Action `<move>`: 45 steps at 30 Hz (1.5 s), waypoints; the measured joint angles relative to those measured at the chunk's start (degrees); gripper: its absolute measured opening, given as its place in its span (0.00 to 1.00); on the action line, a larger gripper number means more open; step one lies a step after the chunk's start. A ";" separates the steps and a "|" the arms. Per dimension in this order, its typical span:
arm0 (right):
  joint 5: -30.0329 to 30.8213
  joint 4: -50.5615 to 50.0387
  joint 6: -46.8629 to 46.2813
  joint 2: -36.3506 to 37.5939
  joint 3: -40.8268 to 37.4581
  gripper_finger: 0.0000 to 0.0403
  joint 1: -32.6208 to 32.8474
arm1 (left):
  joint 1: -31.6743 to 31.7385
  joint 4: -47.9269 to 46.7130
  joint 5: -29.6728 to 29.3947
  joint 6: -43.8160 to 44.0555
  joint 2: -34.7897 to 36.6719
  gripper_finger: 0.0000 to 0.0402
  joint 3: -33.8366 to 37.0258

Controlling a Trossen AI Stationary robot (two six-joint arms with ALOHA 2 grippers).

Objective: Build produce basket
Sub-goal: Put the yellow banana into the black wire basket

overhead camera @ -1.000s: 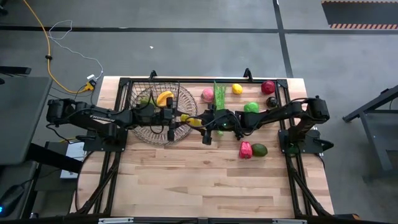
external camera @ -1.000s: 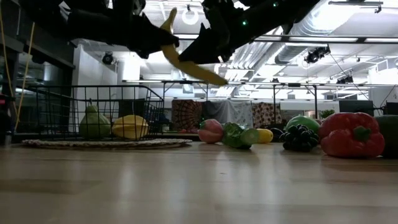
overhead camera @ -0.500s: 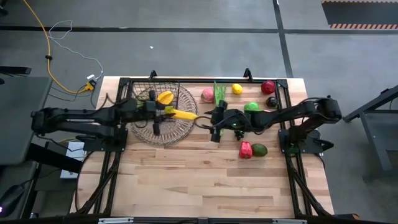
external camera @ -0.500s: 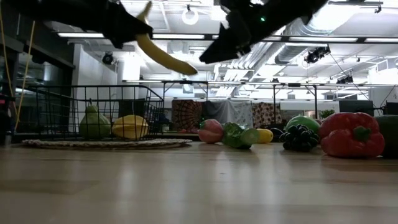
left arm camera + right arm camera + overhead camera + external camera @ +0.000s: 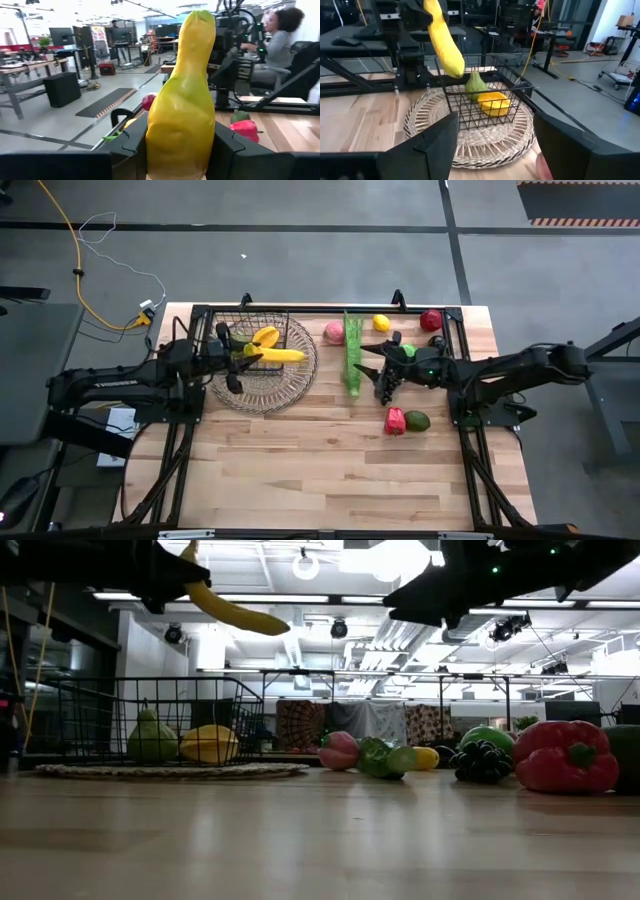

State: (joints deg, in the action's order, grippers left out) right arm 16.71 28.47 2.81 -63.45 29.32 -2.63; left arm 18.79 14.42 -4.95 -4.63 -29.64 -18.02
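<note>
High view shows the banana (image 5: 274,355) held above the black wire basket (image 5: 232,328), its free end pointing toward the table's middle, over the basket's right side. The left gripper (image 5: 243,355) pinches one end of it; in the left wrist view the yellow fruit (image 5: 182,100) fills the space between the two dark fingers (image 5: 131,145), clamped on both sides. From the low view the banana (image 5: 225,610) hangs high over the basket (image 5: 150,720), clear of its rim.

Inside the basket lie a green pear (image 5: 152,738) and a yellow fruit (image 5: 210,744), side by side. The basket sits on a round woven tray (image 5: 290,380).

Right of the tray, the right gripper (image 5: 378,372) hovers near the long green stalk (image 5: 351,352), its fingers spread with nothing between them; the right wrist view looks past those parted fingers (image 5: 437,137) at the basket and the banana.

Between the tray and the stalk lies a pink peach; farther right on the table lie a lemon (image 5: 381,323), a red apple (image 5: 431,320), a red pepper (image 5: 395,421) and an avocado (image 5: 417,421). A seated person (image 5: 272,45) shows beyond the table.
</note>
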 joint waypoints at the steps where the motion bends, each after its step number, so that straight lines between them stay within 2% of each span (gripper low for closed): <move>1: -0.15 0.20 0.00 0.11 -0.03 0.62 -0.02 | 0.10 0.04 -0.02 0.27 0.02 0.30 0.00; 10: -0.67 -0.07 0.09 -0.62 -0.02 0.62 0.00 | 0.06 0.04 -1.47 0.87 -0.05 0.30 -0.02; 18: -0.68 -0.09 0.03 -0.64 -0.02 0.62 0.00 | 0.06 -2.67 -21.23 6.63 -0.05 0.30 -0.16; 22: -0.66 -0.09 0.02 -0.64 -0.02 0.62 0.00 | 0.05 -13.16 -30.60 9.59 -0.09 0.30 -3.57; 25: -0.66 -0.09 0.02 -0.64 -0.02 0.62 0.00 | 0.06 -23.44 -34.87 15.04 -0.12 0.30 -6.79; 29: -0.66 -0.09 0.02 -0.64 -0.02 0.62 0.00 | -0.11 -34.46 -34.01 22.06 -0.64 0.30 -10.53; 35: -0.63 -0.09 0.00 -0.66 0.00 0.62 0.00 | -0.18 -38.41 -22.17 24.12 -1.27 0.30 -11.94; 42: -0.63 -0.11 0.00 -0.66 0.02 0.62 0.00 | 0.00 -46.10 -23.51 29.22 -1.27 0.30 -11.96; 45: -0.61 -0.11 0.00 -0.66 0.02 0.62 0.00 | 0.00 -48.51 -20.35 30.47 -1.38 0.30 -11.96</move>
State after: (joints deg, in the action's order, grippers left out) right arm 16.10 28.36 2.81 -64.12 29.34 -2.63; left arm 18.79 -34.09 -25.29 25.85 -31.03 -29.98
